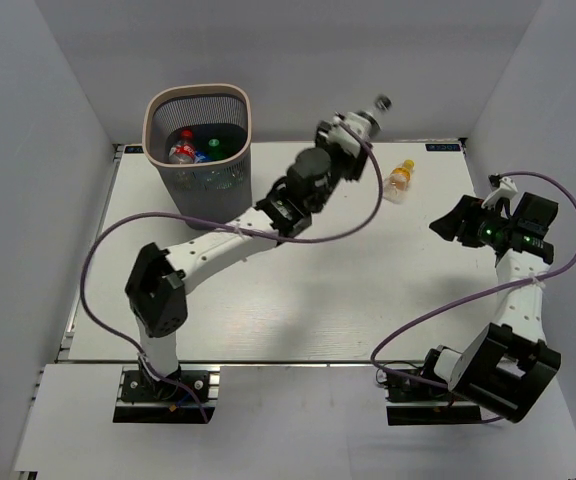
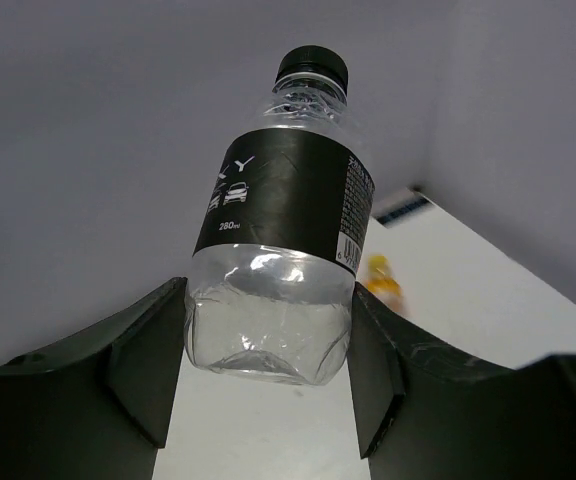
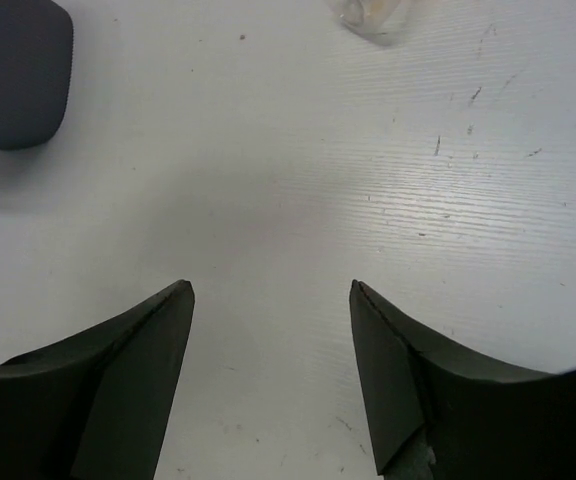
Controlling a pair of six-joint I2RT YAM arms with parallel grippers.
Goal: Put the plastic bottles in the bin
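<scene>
Table (image 1: 368,300): white, flat, with fine grain lines in the right wrist view.
Marks (image 3: 473,95): a few dark scratches and specks on the tabletop.
Walls (image 1: 298,50): plain pale grey panels at left, back and right, closing in the table.
Sticker (image 1: 444,147): small strip with blue print at the table's far right corner.
Rail (image 1: 69,338): metal strip along the table's left edge.
Board (image 1: 298,415): white, adjoining the table's near edge.

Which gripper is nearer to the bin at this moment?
Left. The left gripper, holding a bottle, is right of the bin; the right gripper is farther, by the right table edge.
</scene>
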